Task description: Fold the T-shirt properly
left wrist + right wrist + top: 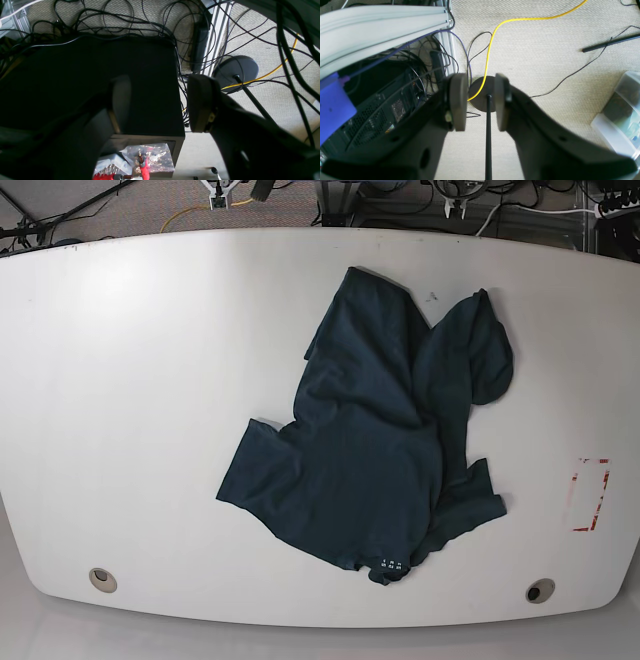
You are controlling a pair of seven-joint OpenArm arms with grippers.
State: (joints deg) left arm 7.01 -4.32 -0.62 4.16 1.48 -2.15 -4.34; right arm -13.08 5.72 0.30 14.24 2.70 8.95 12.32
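Dark teal-navy cotton, the T-shirt (375, 445) lies crumpled right of centre on my white table (140, 380) in the base view. It is not spread flat: the body runs from the far middle toward the near edge, a rounded lobe of cloth is bunched over at its far right, and a sleeve pokes out on the left. I can see the small white printed mark (392, 562) at the collar, closest to the near edge. A red rectangular outline (590, 494) is marked on the tabletop well apart from the shirt, toward the right edge. Two round grommet holes sit near the front corners, one left (101, 579) and one right (539, 591).

The tips of both grippers show at the far edge of the base view; both wrist cameras look down at the floor, off the table. My left gripper (160, 105) has its jaws standing wide apart with nothing between them, over a black box (140, 82) and a tangle of black cables (120, 20) on beige carpet. A clear bag (150, 157) of small parts lies below the box. My right gripper (478, 102) has its jaws narrower but plainly parted, also holding nothing; through the gap I see a round black stand base (481, 93) and a yellow cable (495, 32) crossing the carpet. A clear plastic bin (620, 112) sits at the right edge.
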